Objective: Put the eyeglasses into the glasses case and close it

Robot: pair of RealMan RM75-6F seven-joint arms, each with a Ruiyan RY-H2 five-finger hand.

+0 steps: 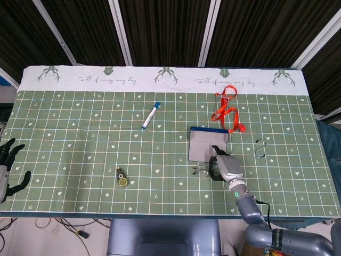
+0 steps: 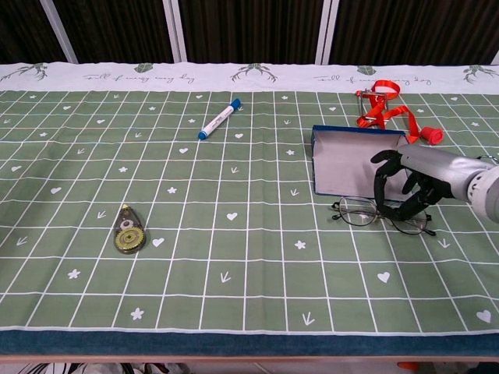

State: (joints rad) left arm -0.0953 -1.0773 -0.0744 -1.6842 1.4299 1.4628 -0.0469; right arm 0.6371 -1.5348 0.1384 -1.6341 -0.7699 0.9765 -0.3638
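The thin-rimmed eyeglasses (image 2: pixel 357 213) lie just in front of the grey glasses case (image 2: pixel 351 164), which has a blue far edge. My right hand (image 2: pixel 409 185) curls down over the right half of the frame, pinching it between fingers and thumb. The left lens sticks out to the left, tilted low over the cloth. From the head view, the eyeglasses (image 1: pixel 201 170) peek out left of my right hand (image 1: pixel 221 166), below the case (image 1: pixel 208 145). My left hand (image 1: pixel 7 169) hangs off the table's left edge, fingers spread and holding nothing.
A blue marker (image 2: pixel 219 118) lies at the back centre. A correction tape roller (image 2: pixel 129 231) sits at the front left. A red lanyard (image 2: pixel 384 107) lies behind the case, and a small metal hook (image 1: pixel 260 148) lies to its right. The green checked cloth (image 2: pixel 234 257) covers the table.
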